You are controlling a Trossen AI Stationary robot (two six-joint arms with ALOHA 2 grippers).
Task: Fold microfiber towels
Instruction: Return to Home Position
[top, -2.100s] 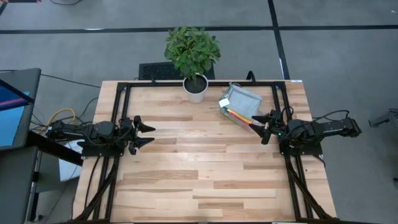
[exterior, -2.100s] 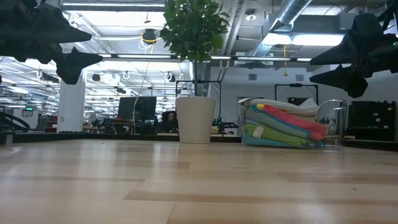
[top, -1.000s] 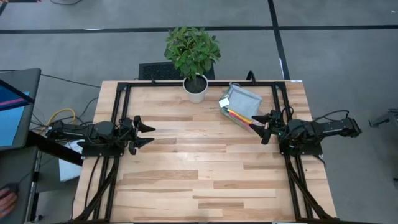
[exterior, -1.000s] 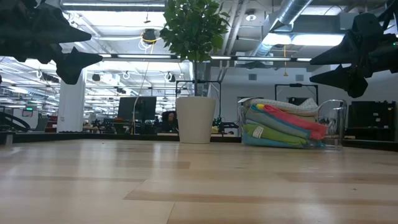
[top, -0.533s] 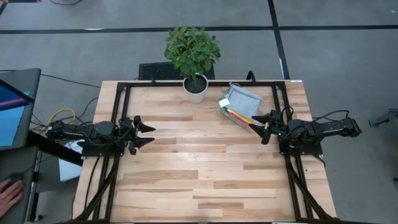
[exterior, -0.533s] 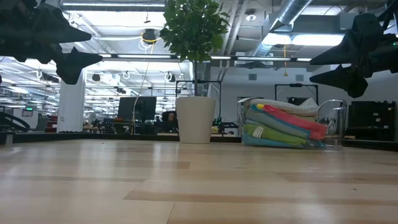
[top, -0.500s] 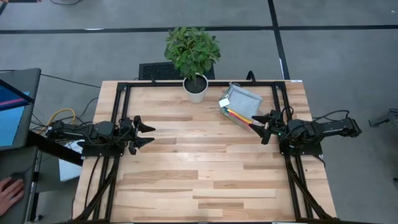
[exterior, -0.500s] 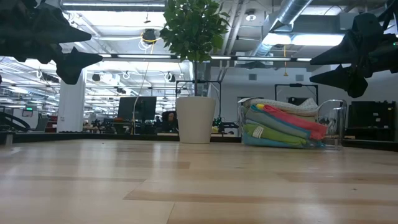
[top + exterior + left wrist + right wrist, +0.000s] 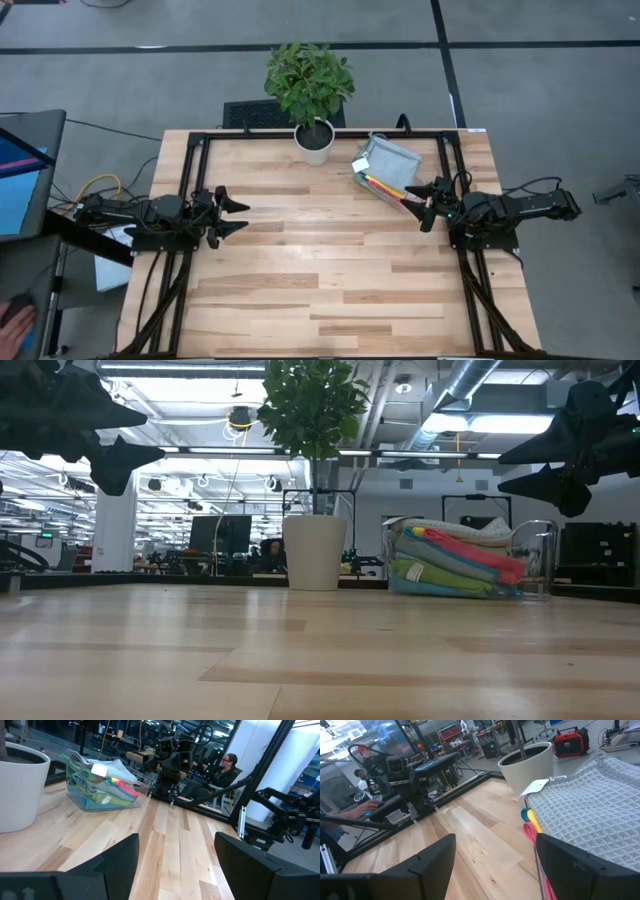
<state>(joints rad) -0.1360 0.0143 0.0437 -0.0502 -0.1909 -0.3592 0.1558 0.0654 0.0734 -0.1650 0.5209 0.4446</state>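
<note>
Fingers of the left gripper (image 9: 237, 214) stand spread with nothing between them, and those of the right gripper (image 9: 419, 206) are parted and empty too. Each arm hangs drawn in over its own side of the desk (image 9: 330, 270), lifted off the boards, which reads as a rest pose. The microfiber towels (image 9: 455, 557) lie folded and stacked inside the clear plastic bin (image 9: 548, 555) at the desk's far right, near the white potted plant (image 9: 313, 138). The grey towel (image 9: 392, 156) lies on top, with pink, yellow, green and teal layers under it. No cloth lies loose on the desk — so the folding looks finished, and I judge nothing is left to grip.
</note>
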